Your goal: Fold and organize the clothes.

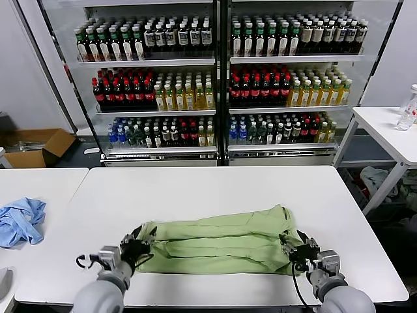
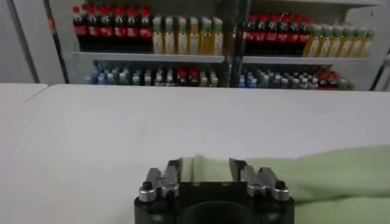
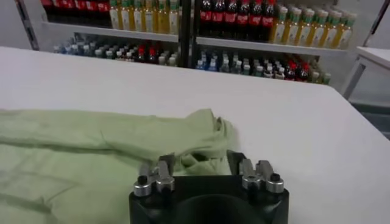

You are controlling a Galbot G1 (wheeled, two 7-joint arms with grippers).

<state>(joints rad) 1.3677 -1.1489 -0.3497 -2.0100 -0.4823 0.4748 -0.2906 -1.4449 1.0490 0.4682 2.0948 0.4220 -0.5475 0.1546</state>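
clothes: one light green shirt [image 1: 225, 244] lies flat on the white table [image 1: 215, 189], folded into a long band that runs from the left gripper [image 1: 138, 248] across to the right gripper [image 1: 294, 250]. both grippers sit at the band's short sides, one at each end, a little way above the table top.

left gripper: jaws stand apart, roughly fingertip-wide on either side of the cloth edge. in the left wrist view [image 2: 207, 169] the green fabric [image 2: 317, 176] shows in the gap and stretches away past the jaws, but the fingers are not pressed onto it. nothing is held.

right gripper: jaws likewise parted. in the right wrist view [image 3: 201, 163] a bunched end of the shirt [image 3: 122, 146] lies directly ahead of and between the fingers, loose, not pinched. nothing is held.

beyond both grippers, past the far table edge, stands a glass-fronted drinks cooler [image 1: 218, 78] stocked with bottles. well off to the left gripper's outer side, on a separate table [image 1: 39, 189], lies a crumpled light blue cloth [image 1: 19, 220]. well off to the right gripper's outer side stands a small white side table [image 1: 391, 134].
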